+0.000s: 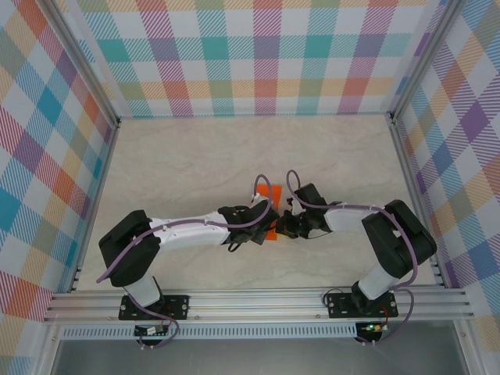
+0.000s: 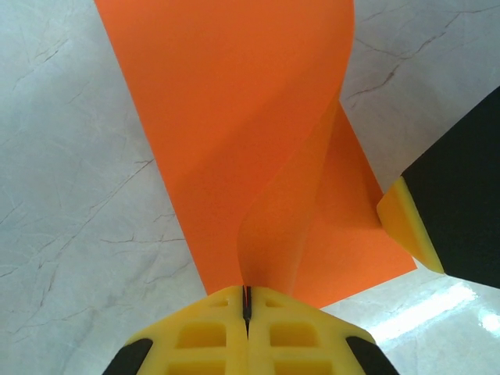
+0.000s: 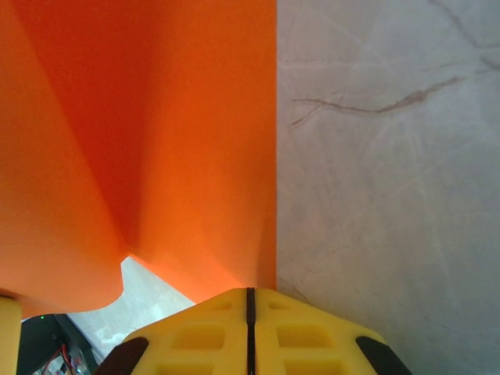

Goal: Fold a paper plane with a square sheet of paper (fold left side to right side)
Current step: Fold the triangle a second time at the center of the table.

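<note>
The square sheet of paper [image 1: 271,192] is bright orange and lies at mid-table between the two arms. In the left wrist view the sheet [image 2: 234,117] curls up off the marble, and my left gripper [image 2: 247,301] is shut on its near edge, with a thin dark line showing between the yellow pads. My right gripper [image 3: 251,295] is shut at the sheet's [image 3: 156,156] near right corner, where creases in the paper run into the tips. One yellow finger of the right gripper [image 2: 410,226] touches the paper's right edge. From above, the left gripper [image 1: 268,221] and the right gripper [image 1: 283,226] nearly meet.
The marble tabletop [image 1: 187,164] is walled by checked panels with metal rails [image 1: 258,301] along the near edge. Both arm bases sit at that edge. Purple cables loop over the wrists [image 1: 293,183].
</note>
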{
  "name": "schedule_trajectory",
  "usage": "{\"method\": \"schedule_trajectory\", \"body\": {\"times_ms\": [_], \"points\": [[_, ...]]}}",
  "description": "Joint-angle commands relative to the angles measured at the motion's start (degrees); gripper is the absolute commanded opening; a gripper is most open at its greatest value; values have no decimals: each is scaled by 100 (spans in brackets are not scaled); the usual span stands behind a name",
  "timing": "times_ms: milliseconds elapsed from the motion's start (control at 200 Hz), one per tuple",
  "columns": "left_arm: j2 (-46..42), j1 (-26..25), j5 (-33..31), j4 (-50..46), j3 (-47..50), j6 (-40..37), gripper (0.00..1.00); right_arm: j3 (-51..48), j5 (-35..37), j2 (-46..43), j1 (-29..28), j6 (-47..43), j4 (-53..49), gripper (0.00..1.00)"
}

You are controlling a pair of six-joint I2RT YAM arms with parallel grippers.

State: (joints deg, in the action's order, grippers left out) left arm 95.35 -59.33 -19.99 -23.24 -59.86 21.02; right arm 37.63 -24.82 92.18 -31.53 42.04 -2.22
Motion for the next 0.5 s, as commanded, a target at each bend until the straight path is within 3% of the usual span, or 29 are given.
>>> {"method": "schedule_trajectory", "body": {"times_ms": [0,495], "points": [[-152,76,-48,-144,27,76,0,183,196,88,-42,-22,-269,9],[74,465,137,-57,-52,-227,0,437,315,467,-103,-231,-736,10]]}}
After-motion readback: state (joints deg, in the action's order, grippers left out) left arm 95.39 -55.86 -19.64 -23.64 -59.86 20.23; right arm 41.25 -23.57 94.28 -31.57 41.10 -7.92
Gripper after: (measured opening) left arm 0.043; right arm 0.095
